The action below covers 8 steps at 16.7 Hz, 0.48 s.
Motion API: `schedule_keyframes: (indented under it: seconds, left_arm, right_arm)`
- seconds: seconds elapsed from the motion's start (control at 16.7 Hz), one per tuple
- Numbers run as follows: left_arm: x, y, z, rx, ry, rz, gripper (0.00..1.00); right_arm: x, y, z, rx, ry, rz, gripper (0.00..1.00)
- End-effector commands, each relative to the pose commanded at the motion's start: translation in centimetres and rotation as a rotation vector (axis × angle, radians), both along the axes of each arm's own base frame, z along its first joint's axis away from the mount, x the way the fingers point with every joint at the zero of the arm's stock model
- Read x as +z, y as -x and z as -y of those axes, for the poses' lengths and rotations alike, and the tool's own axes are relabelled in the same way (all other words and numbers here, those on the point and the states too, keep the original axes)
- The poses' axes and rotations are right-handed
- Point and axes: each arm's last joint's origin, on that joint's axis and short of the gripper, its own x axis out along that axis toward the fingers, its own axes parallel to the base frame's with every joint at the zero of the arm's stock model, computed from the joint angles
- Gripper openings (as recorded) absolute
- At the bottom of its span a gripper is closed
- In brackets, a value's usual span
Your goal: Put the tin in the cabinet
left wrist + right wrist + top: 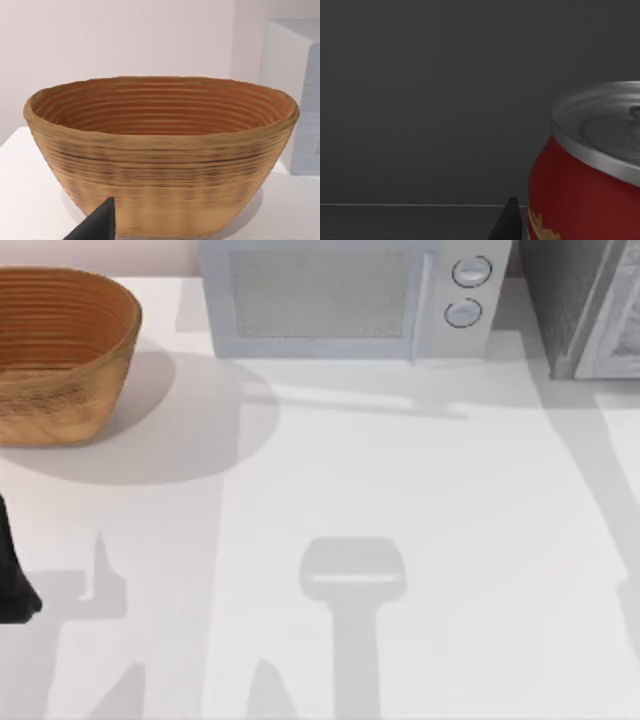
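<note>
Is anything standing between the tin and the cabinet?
Nothing visible does. In the right wrist view the tin stands upright against dark grey walls, apparently already inside the cabinet, with no object around it.

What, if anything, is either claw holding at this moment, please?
It cannot be told: the tin sits close beside the right claw's fingertip, but no contact shows.

A white table fills the top view, crossed by soft grey shadows. A pale pinkish wall rises behind it, evenly lit.
</note>
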Motion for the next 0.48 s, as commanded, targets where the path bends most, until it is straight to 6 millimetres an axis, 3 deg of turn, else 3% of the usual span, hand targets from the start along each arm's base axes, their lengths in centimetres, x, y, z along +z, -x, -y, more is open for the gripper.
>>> schedule_keyframes:
  seconds: [0.48]
  left_arm:
    - [0.0, 0.0, 0.0, 0.000, 0.000, 0.000, 1.00]
  right_arm:
    - [0.8, -3.4, 0.5, -0.022, 0.007, 0.014, 0.00]
